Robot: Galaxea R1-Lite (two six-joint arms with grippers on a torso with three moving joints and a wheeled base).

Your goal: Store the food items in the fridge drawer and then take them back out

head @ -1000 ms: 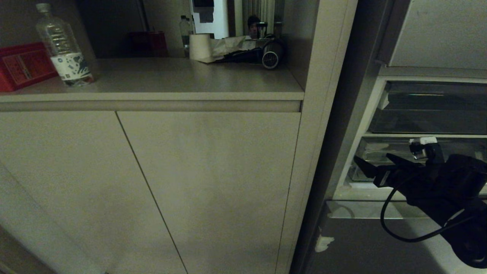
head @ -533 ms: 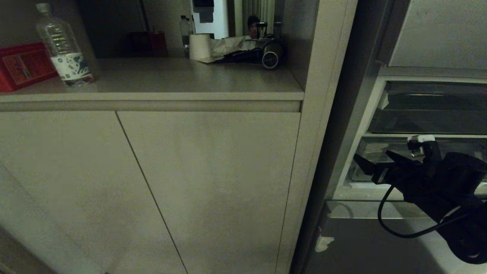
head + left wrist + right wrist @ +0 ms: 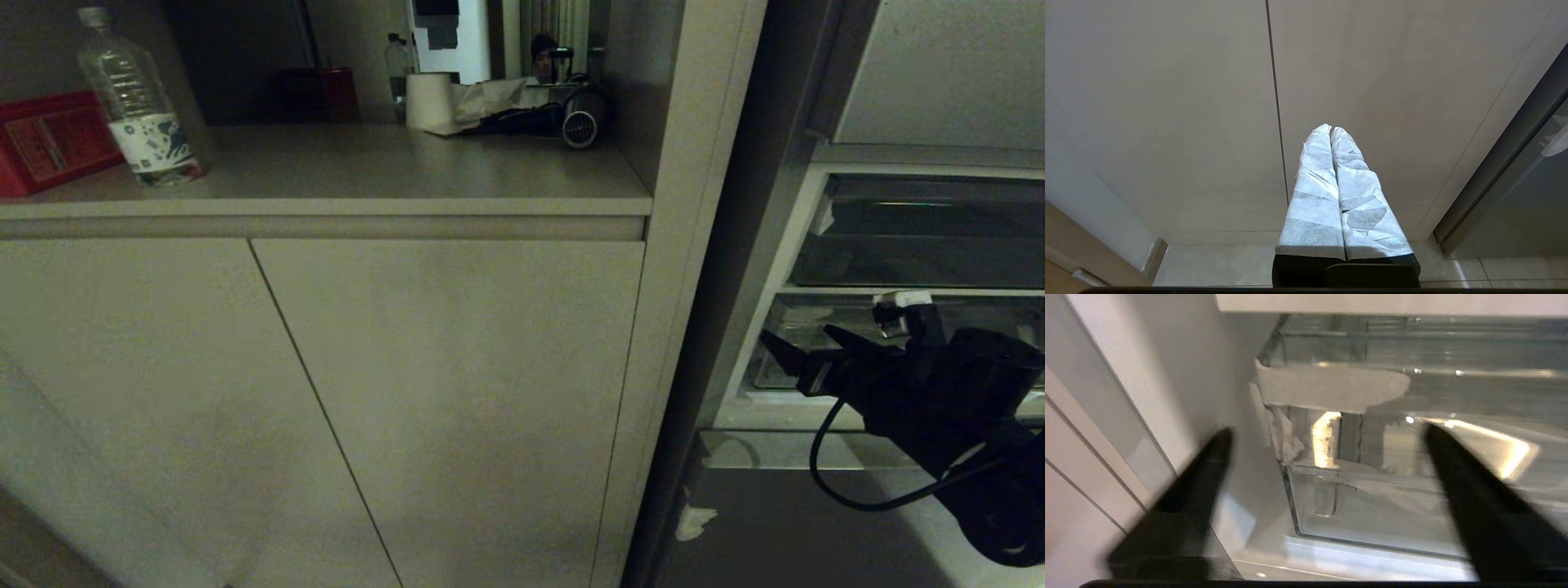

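Fridge drawer [image 3: 922, 261] [image 3: 1474, 384]: clear plastic, high in the open fridge on the right of the head view, pushed in. White tape scrap [image 3: 820, 216] [image 3: 1331, 386] stuck at its front left corner. Contents impossible to make out through the dim plastic.

Just below it, a shorter clear compartment [image 3: 816, 343] [image 3: 1372, 510] sitting on a white strip; nothing recognisable inside from either view.

Right gripper [image 3: 796, 335] [image 3: 1326, 428]: held level in front of that lower compartment, near its left end, pointed into the fridge. Black fingers spread wide, gripping nothing, touching nothing.

Left gripper [image 3: 1331, 128]: parked low before the pale cupboard doors [image 3: 441, 392] [image 3: 1372, 81], outside the head view. Fingers wrapped in white material and pressed together, with nothing between them.

On the counter [image 3: 367, 171] left of the fridge:
- clear plastic bottle [image 3: 135, 98], upright, cap on, little or nothing visible inside; white label with dark print, unreadable
- red box [image 3: 49, 139] just beside the bottle; pale print on its face, too small to read
- white paper roll [image 3: 429, 98] at the back
- black hair dryer [image 3: 563, 118] lying on its side near the roll

Another tape scrap [image 3: 694, 518] on the grey panel low at the fridge's left edge.
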